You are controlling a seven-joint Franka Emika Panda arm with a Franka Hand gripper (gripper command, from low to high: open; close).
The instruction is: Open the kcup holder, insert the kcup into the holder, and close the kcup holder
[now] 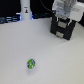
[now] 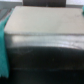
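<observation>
Exterior view, taken across a pale surface (image 1: 45,50): at the upper right, a white-and-grey tool (image 1: 62,20) hanging right over the black drawer box (image 1: 62,31), seemingly at or against its top. Whether its fingers are spread or closed cannot be told, hidden as they are by the tool's own body and the blur. Drawer box standing toward the far edge of the surface on the exterior view's right, dark front faces showing, too blurred to tell whether a drawer is pulled out. Small green-and-white pod (image 1: 31,63) lying alone on the surface, low in the picture toward the exterior view's left, well apart from the box and from the tool, touching neither. At the far edge, toward the exterior view's left, a white upright object (image 1: 25,11) with a dark band, details unclear. Wrist view, very blurred: a broad pale flat panel (image 2: 40,22) close to the camera, a dark mass below it, likely the black drawer box (image 2: 45,60), and a strip of teal (image 2: 4,47) along one side. No fingertips made out there.
</observation>
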